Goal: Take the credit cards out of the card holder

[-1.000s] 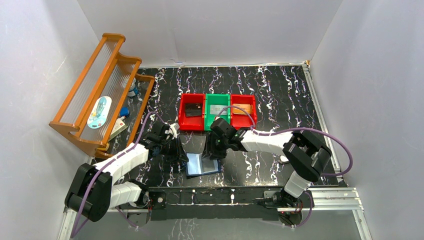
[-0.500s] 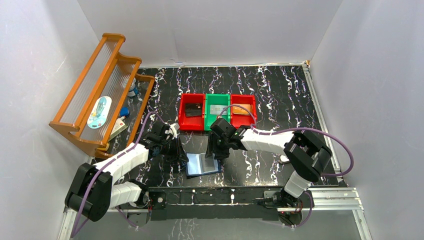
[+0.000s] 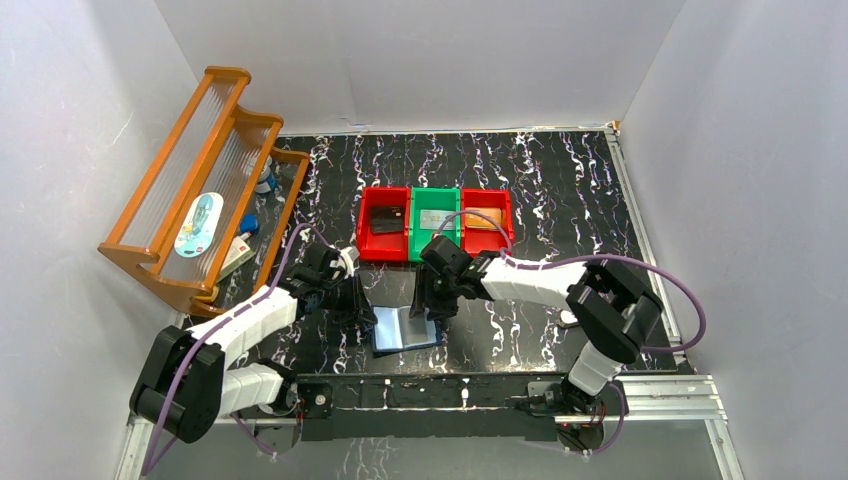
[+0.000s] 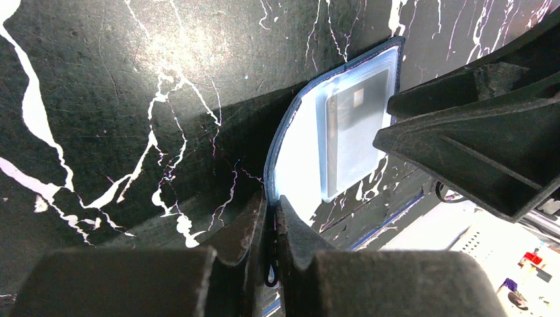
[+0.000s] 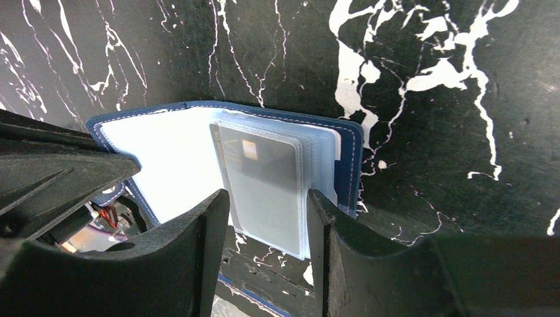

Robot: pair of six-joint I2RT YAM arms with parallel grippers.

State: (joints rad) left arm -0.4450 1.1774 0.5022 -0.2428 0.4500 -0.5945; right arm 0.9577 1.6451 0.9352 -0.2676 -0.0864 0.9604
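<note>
The navy card holder (image 3: 405, 328) lies open on the table near the front edge, its pale clear sleeves (image 5: 317, 165) facing up. A grey credit card (image 5: 264, 175) with a chip sits inside the top sleeve (image 4: 356, 125). My left gripper (image 4: 271, 205) is shut on the edge of the holder's left cover (image 4: 294, 172) and pins it down. Just above the sleeve hangs my right gripper (image 5: 267, 221), open, one finger on each side of the card. Another dark card (image 3: 386, 220) lies in the left red bin (image 3: 370, 245).
Three bins stand in a row behind the holder: red, green (image 3: 434, 240) with a silver card, red (image 3: 487, 240) with an orange card. A wooden rack (image 3: 200, 190) leans at the left wall. The metal base rail (image 3: 430, 390) runs just in front of the holder.
</note>
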